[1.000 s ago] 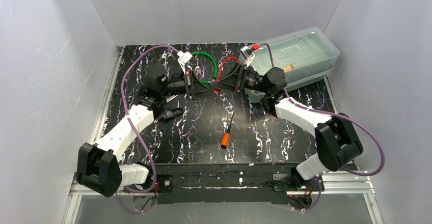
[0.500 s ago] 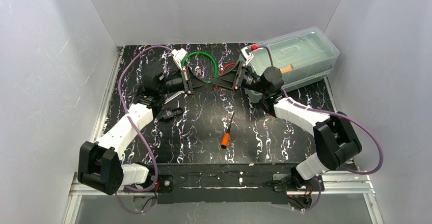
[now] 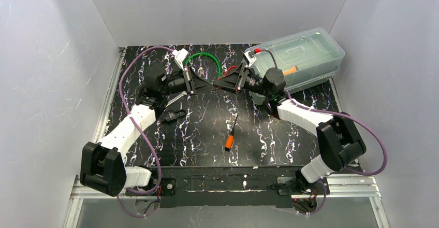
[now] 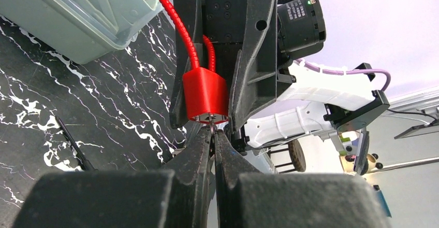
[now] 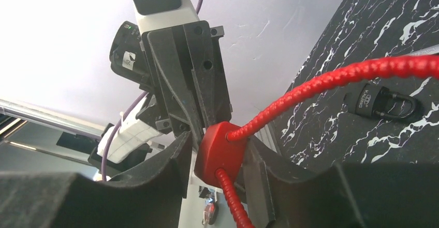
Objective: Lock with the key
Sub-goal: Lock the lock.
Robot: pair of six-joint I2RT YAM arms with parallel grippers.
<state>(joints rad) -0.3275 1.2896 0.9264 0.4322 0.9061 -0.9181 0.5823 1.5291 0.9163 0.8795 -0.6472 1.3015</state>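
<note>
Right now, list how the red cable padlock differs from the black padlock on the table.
The red cable padlock has a long ribbed cable as shackle; the black padlock has a short rigid loop. The red cable padlock is clamped in the right gripper, off the table; the black padlock lies flat on it, untouched. Both are padlocks.

Table (image 3: 196,145): bin (image 3: 305,52) upper right, at rear. Lock (image 4: 205,94) upper centre, in right gripper (image 3: 220,83); left gripper (image 3: 209,86) touching from left. Cable (image 3: 207,57) behind. Screwdriver (image 3: 231,132) centre. Padlock (image 3: 173,115) left of it.
</note>
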